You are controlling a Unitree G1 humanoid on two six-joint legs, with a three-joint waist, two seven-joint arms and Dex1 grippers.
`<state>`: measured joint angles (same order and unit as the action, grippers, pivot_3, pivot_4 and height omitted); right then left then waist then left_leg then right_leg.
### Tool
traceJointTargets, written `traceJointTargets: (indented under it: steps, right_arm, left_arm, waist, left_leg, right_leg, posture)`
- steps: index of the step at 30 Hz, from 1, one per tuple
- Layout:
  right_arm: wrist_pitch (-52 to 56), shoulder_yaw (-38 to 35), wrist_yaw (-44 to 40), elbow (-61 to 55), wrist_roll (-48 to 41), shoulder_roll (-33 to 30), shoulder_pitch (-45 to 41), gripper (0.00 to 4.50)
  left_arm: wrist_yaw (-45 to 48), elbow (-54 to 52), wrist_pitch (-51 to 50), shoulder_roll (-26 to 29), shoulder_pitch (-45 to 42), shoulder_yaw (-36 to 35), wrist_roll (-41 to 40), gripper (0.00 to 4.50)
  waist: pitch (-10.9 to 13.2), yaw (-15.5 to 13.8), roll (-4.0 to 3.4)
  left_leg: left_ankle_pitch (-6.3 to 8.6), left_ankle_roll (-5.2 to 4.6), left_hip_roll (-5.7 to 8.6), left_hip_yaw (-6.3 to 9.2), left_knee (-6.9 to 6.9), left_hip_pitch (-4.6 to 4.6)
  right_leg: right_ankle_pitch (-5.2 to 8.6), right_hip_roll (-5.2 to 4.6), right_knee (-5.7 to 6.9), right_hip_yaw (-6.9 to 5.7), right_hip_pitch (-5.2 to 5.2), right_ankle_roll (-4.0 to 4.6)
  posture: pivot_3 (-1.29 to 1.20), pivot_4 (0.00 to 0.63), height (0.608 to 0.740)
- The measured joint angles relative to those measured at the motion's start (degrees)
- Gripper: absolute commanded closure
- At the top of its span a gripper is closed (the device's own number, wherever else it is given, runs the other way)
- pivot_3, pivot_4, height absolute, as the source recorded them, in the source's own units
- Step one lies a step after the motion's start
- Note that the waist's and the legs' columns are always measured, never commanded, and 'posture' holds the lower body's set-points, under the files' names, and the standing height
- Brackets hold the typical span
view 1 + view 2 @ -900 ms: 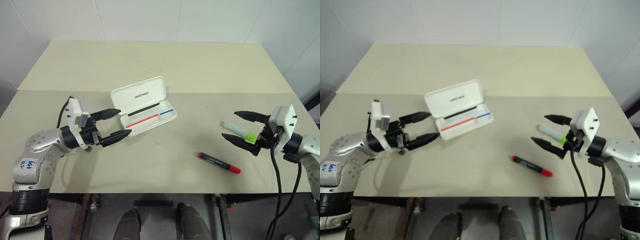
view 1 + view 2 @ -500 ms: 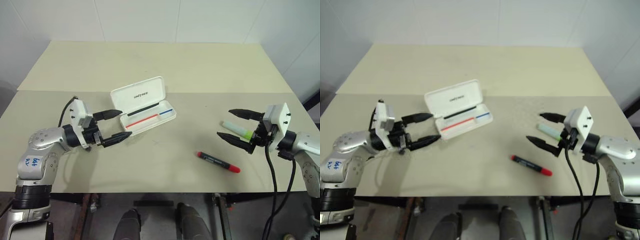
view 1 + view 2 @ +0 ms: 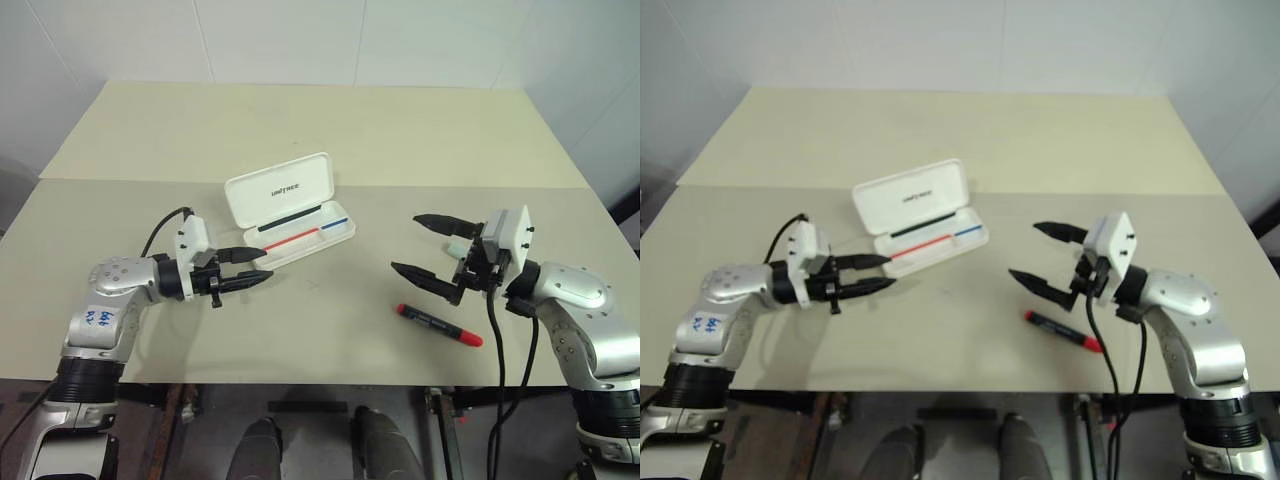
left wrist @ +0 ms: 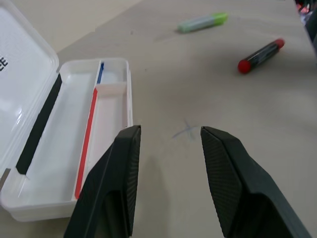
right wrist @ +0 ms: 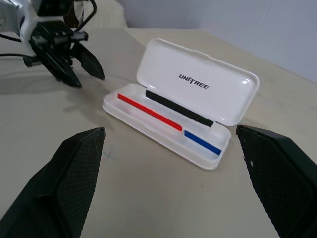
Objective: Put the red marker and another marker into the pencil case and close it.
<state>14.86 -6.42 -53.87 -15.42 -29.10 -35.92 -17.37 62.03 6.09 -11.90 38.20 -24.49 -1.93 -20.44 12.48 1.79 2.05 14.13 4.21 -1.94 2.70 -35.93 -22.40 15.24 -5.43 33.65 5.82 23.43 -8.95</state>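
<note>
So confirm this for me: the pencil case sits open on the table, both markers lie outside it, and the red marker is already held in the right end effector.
Wrong on the last point. The right end effector is open and holds nothing; the red marker lies on the table below it, as the left eye view shows. The pencil case is open, and the green highlighter also lies outside it.

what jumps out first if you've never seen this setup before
The open white pencil case sits mid-table, lid up, with black, red and blue stripes inside. The red marker lies loose toward the near edge, just in front of the right gripper, whose jaws gape wide. The left gripper points at the case's near corner, holding nothing.
</note>
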Motion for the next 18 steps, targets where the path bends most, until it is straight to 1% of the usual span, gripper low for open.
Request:
traceJointTargets:
  steps: [2,7,11,18]
  right_arm:
    - [0.0,0.42,0.64,-0.35,0.06,0.54,-0.03,0.0]
    - [-0.13,1.37,2.67,-2.17,0.17,2.65,0.35,0.0]
    - [-0.03,1.61,4.25,-4.82,0.2,2.96,0.63,0.0]
    - [0.71,1.83,5.57,-7.66,0.13,3.02,1.43,0.0]
  left_arm:
    - [0.18,2.23,1.94,0.05,-0.19,0.39,1.42,2.58]
    - [0.05,9.1,3.93,-0.95,-6.32,3.33,5.57,2.58]
    - [0.44,13.26,5.68,-1.05,-8.1,4.53,7.69,2.58]
    - [2.9,16.13,6.99,-2.29,-10.9,6.64,8.53,2.58]
  waist:
    - [0.0,-0.02,0.0]
    - [0.0,-0.08,0.0]
    - [0.0,0.04,0.0]
    - [0.0,-0.08,0.0]
  left_leg:
    - [0.0,0.0,0.0,0.01,0.02,0.0]
    - [0.0,0.0,0.0,0.01,-0.03,0.0]
    - [0.0,0.0,0.0,0.01,0.03,0.0]
    - [0.01,-0.01,0.0,0.01,0.03,0.0]
  right_leg:
    - [-0.02,0.0,0.05,0.0,0.01,-0.04]
    - [-0.05,0.0,0.11,0.0,0.02,-0.09]
    - [-0.07,0.01,0.12,0.0,0.05,-0.14]
    - [-0.12,0.01,0.15,0.0,0.05,-0.25]
  posture:
    - [0.0,0.15,0.74]
    - [0.0,0.15,0.74]
    - [0.0,0.15,0.74]
    - [0.0,0.15,0.74]
